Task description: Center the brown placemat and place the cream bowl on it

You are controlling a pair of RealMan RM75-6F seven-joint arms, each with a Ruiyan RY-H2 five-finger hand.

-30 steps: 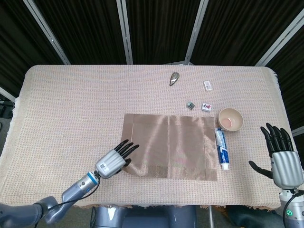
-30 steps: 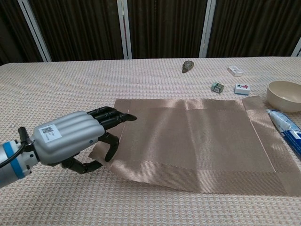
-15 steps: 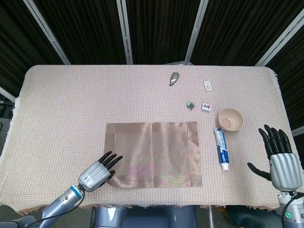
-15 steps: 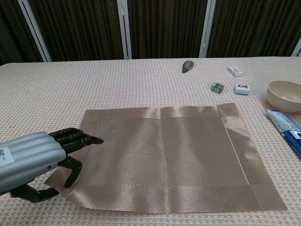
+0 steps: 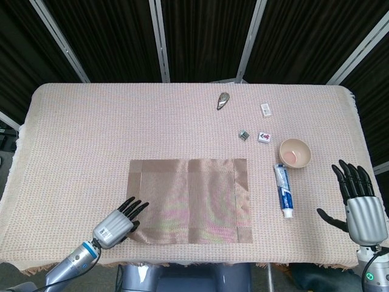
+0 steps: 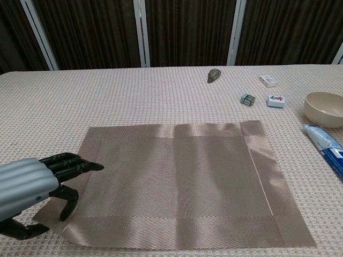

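The brown placemat [image 5: 188, 201] [image 6: 177, 182] lies flat, midway between the table's left and right edges and close to the front edge. My left hand [image 5: 115, 223] [image 6: 32, 184] is at the mat's near-left corner, which it is letting go of. The cream bowl [image 5: 295, 152] [image 6: 326, 108] stands empty on the cloth to the right, well clear of the mat. My right hand [image 5: 358, 201] hovers at the table's right edge with fingers spread and nothing in it. It does not show in the chest view.
A toothpaste tube [image 5: 284, 190] [image 6: 327, 147] lies between mat and bowl. Behind it sit a white tile [image 5: 264, 137] [image 6: 276, 101], a green cube [image 5: 244, 135] [image 6: 247, 99], a small white box [image 5: 265, 109] [image 6: 268, 81] and a grey shell-like piece [image 5: 223, 100] [image 6: 214, 75].
My left hand has pulled back toward the front-left and dragged the placemat with it, away from the toothpaste tube. The right hand has barely moved.
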